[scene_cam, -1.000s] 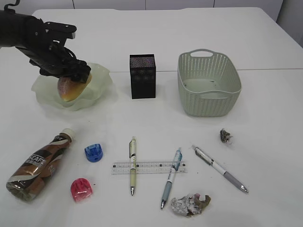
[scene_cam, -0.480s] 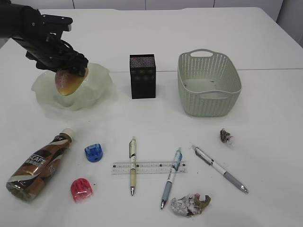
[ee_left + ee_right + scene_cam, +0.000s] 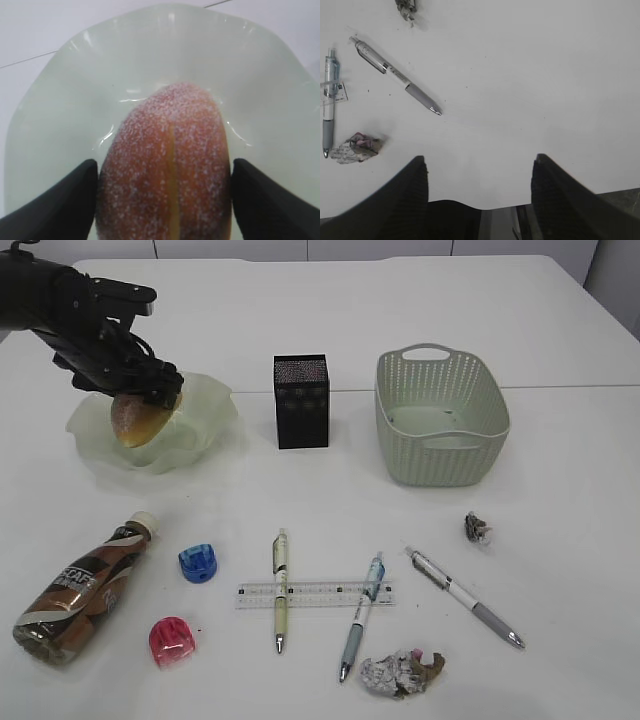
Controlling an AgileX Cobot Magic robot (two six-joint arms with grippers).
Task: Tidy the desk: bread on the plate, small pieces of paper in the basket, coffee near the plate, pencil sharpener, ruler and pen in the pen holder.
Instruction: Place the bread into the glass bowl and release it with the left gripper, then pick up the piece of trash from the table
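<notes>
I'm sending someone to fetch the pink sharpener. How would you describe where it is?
Start at the bottle lying at the table's front left. Just right of its base sits the pink sharpener, nearer the front edge than the blue sharpener.

L gripper reaching down at far left, jaws spread, fingers flanking w/ slim gaps. R gripper jaws apart, nothing between, hovering.

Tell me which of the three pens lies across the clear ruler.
The cream-barrelled pen with the green grip, leftmost of the three, crosses the clear plastic ruler outright. The blue pen overlaps only its right end; the grey-and-white pen lies clear.
</notes>
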